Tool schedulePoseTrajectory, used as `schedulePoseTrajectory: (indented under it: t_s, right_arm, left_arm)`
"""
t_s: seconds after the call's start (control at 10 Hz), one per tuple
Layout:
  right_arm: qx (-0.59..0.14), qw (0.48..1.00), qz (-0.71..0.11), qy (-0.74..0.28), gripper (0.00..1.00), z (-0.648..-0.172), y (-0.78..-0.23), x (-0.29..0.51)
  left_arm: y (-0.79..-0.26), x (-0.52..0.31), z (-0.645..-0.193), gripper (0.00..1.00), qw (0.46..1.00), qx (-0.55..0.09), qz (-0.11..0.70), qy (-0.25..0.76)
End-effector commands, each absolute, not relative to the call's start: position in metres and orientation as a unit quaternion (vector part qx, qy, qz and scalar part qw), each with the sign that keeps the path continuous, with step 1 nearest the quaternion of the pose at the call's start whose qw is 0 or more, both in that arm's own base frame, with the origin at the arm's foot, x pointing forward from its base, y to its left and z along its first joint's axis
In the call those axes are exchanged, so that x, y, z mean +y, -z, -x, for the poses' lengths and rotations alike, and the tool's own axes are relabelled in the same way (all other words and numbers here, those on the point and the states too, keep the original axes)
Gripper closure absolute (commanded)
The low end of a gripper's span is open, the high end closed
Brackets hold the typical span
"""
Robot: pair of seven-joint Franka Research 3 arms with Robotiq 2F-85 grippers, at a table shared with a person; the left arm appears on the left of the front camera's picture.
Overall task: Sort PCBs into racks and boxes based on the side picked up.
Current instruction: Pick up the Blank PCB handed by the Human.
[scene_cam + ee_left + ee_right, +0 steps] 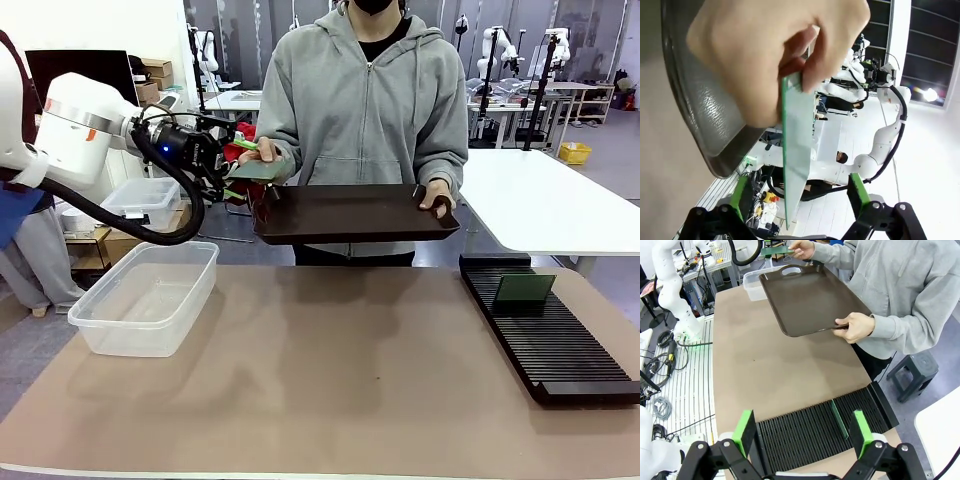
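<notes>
A person's hand holds a green PCB out at the left end of a dark brown tray. My left gripper is open around that board. In the left wrist view the PCB stands edge-on between my green pads, touching neither. A second PCB stands upright in the black rack at the right. My right gripper hangs open high above the rack and the slotted PCB. The clear box sits empty at the left.
The person stands at the far side and holds the tray above the table's far edge with the other hand. A smaller lidded box stands behind the table at the left. A white table is beyond at the right.
</notes>
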State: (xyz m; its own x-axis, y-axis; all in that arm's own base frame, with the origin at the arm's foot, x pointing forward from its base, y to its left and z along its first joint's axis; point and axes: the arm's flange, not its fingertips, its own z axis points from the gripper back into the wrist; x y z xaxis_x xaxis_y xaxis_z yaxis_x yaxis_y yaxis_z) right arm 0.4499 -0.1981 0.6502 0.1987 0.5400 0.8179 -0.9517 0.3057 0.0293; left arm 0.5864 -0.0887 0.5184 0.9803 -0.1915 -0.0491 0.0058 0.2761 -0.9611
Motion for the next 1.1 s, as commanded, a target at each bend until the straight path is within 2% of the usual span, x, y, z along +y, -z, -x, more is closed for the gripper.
schedulePoseTrajectory:
  t_s: [0.0,0.1,0.2,0.3,0.4,0.5,0.6,1.0]
  right_arm:
    - [-0.364,0.719,-0.286,-0.518,0.0,-0.4475,-0.65,-0.1967]
    - [-0.364,0.719,-0.286,-0.518,0.0,-0.4475,-0.65,-0.1967]
    - [-0.364,0.719,-0.286,-0.518,0.0,-0.4475,-0.65,-0.1967]
    - [-0.364,0.719,-0.286,-0.518,0.0,-0.4475,-0.65,-0.1967]
    - [-0.364,0.719,-0.286,-0.518,0.0,-0.4475,-0.65,-0.1967]
    - [-0.364,0.719,-0.286,-0.518,0.0,-0.4475,-0.65,-0.1967]
    - [-0.364,0.719,-0.286,-0.518,0.0,-0.4475,-0.65,-0.1967]
    - [-0.364,0.719,-0.286,-0.518,0.0,-0.4475,-0.65,-0.1967]
  left_arm:
    - [-0.5189,-0.0899,-0.5984,0.0,0.784,0.066,0.613,0.067]
    - [-0.5188,-0.0901,-0.6004,0.0,0.785,0.042,0.613,0.081]
    - [-0.5195,-0.0876,-0.6024,0.6,0.784,0.032,0.613,0.088]
    - [-0.52,-0.0846,-0.6025,0.6,0.785,0.026,0.612,0.087]
    - [-0.5183,-0.0817,-0.602,1.0,0.785,0.026,0.614,0.081]
    - [-0.5174,-0.0811,-0.5991,0.66,0.784,0.03,0.615,0.076]
    - [-0.5168,-0.0816,-0.5988,1.0,0.784,0.03,0.615,0.075]
    - [-0.5183,-0.0816,-0.5997,1.0,0.784,0.031,0.616,0.075]
